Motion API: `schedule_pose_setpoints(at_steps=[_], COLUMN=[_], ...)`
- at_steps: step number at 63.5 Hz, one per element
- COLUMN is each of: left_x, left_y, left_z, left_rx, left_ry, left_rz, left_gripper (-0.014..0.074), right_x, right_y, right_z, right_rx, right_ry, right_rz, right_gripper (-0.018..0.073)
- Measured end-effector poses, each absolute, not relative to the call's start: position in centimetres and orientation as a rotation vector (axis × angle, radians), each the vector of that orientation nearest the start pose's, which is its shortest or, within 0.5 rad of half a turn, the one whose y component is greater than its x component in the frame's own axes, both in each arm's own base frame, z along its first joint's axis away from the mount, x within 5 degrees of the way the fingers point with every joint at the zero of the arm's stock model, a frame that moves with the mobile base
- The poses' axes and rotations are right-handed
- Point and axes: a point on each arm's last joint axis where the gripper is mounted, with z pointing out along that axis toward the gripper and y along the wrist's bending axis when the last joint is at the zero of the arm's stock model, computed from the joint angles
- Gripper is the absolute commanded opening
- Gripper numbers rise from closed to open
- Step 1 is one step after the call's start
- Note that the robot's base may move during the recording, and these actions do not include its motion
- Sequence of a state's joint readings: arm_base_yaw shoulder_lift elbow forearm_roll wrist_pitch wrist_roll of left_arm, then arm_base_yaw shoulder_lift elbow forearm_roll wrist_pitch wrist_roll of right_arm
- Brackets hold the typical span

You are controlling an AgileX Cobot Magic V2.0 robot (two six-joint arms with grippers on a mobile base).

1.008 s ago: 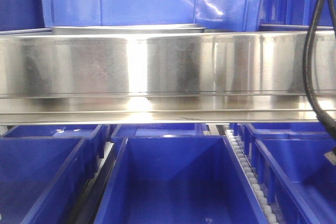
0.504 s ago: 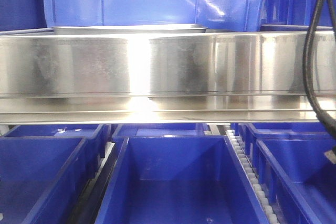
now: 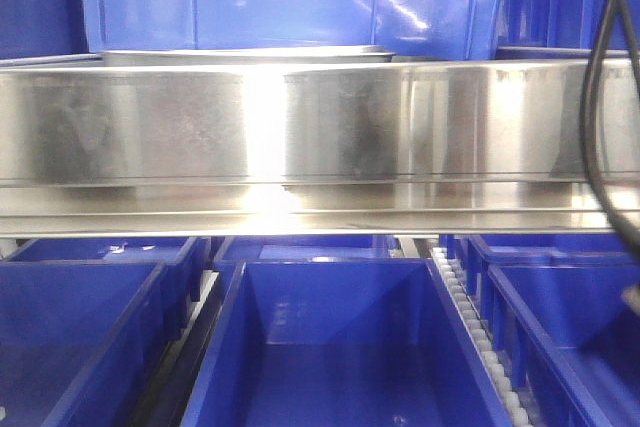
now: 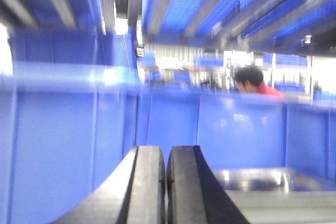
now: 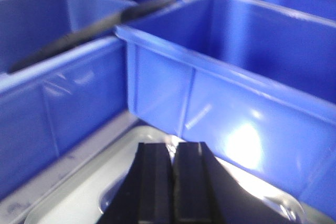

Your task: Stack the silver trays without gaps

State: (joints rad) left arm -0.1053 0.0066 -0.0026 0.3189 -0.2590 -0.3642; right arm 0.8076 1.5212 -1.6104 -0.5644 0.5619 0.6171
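Observation:
Only the thin rim of a silver tray shows in the front view, just above the wide steel rail. No gripper appears in that view. In the left wrist view my left gripper is shut, its two dark fingers pressed together with nothing between them. It faces a blue bin wall, and a shiny silver tray lies low to its right. My right gripper is also shut and hangs over the pale inside of a silver tray, close to the tray's far rim. I see nothing held in it.
Blue bins fill the level below the rail, and more stand behind it. A black cable hangs down the right side. Blue bins crowd close beyond the right gripper's tray. A person in red is far off.
The black cable at the right of the front view has shifted slightly and now looks blurred. The tray rim, rail and bins stand as before.

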Motion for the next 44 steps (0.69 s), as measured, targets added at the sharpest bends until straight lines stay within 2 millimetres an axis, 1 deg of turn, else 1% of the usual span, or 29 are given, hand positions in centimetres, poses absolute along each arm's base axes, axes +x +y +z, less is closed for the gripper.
schedule_pose_setpoints(at_steps=[19, 33, 44], left_x=[5.5, 5.5, 5.6], left_y=[-0.9, -0.7, -0.5], left_z=[22.2, 21.9, 21.4], left_rx=[0.042, 0.019, -0.012], left_ry=[1.389, 1.418, 1.471], left_rz=[-0.176, -0.181, -0.152], left_gripper=[0.0011, 0.0011, 0.0011], right_x=[26.0, 25.9, 25.9], right_y=[24.0, 24.4, 24.5], right_z=[45.3, 45.8, 46.0], right_rx=[-0.458, -0.470, -0.473], right_ry=[1.753, 1.692, 1.673], right_rz=[0.432, 0.477, 0.490], right_gripper=[-0.0078, -0.0078, -0.0078])
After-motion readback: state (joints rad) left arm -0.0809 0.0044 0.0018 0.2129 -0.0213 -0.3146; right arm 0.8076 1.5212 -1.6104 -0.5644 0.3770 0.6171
